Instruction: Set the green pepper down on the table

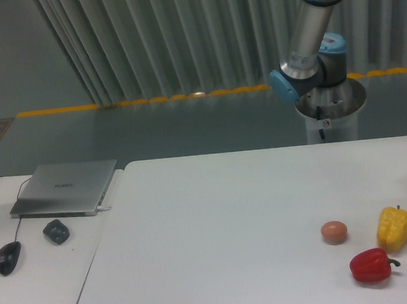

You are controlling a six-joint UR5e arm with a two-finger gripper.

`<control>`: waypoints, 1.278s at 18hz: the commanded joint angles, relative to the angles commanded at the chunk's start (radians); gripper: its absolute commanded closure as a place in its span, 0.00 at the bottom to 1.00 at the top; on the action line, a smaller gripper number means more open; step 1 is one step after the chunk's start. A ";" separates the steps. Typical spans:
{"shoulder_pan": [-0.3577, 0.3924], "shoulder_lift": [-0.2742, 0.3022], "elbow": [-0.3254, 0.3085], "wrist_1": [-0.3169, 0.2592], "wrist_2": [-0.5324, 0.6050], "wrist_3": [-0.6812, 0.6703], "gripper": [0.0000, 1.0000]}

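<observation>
Oddly, the big white round-cornered worktop (216, 221) carries no green pepper that I can see. Behind its far edge the grey-and-blue robot arm (306, 42) rises out of view, its hand unseen. Near the right front corner: yellow pepper (394, 227), red pepper (371, 265), brown egg (334, 231).

Dim greenish light, soft focus (mild grain), faint shadows
</observation>
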 joint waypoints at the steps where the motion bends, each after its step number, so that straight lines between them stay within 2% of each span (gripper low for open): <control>1: -0.028 0.006 0.000 0.000 -0.020 -0.063 0.66; 8: -0.115 0.005 0.014 0.009 -0.080 -0.321 0.66; 10: -0.137 0.003 0.015 0.027 -0.085 -0.387 0.66; 14: -0.193 -0.012 0.011 0.161 -0.074 -0.577 0.66; 17: -0.201 -0.020 0.008 0.248 -0.069 -0.591 0.66; 23: -0.221 -0.029 -0.009 0.307 -0.039 -0.605 0.66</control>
